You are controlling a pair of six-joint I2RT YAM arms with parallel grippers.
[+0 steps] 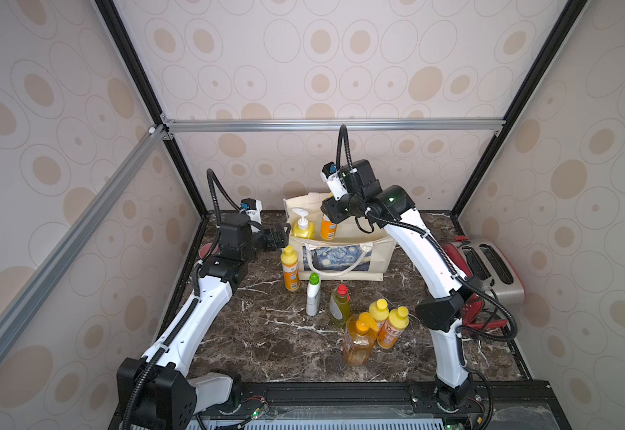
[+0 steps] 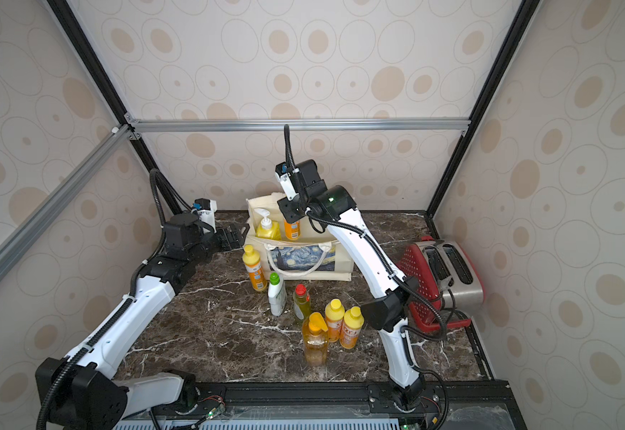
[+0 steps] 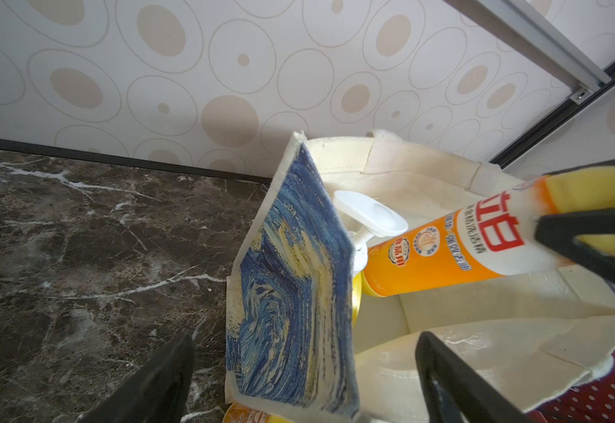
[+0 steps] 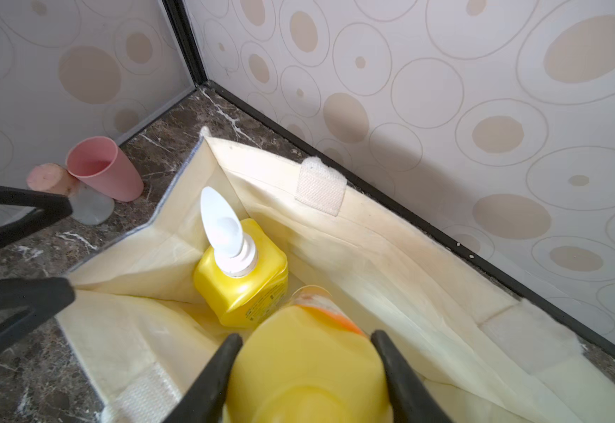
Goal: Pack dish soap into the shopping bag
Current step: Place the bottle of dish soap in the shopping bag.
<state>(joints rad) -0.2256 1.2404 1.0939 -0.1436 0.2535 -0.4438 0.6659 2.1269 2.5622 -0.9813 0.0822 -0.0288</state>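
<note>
The orange bottle (image 4: 306,373) is clamped by its cap in the right fingers (image 4: 207,381), body mostly hidden behind it, and the left fingers (image 3: 163,384) are spread wide astride the end wall of the shopping bag (image 3: 291,293).

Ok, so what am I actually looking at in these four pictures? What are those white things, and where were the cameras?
Those are a robot's left arm and right arm, each ending in a pincer gripper. Two pictures look down from overhead; the other two come from a camera on each wrist. The right gripper is shut on an orange bottle, by its yellow cap, at the mouth of the bag, which holds a yellow pump bottle. The left gripper is open at the bag's end. Six more bottles, such as the white bottle, stand on the marble table; a toaster sits further off.
</note>
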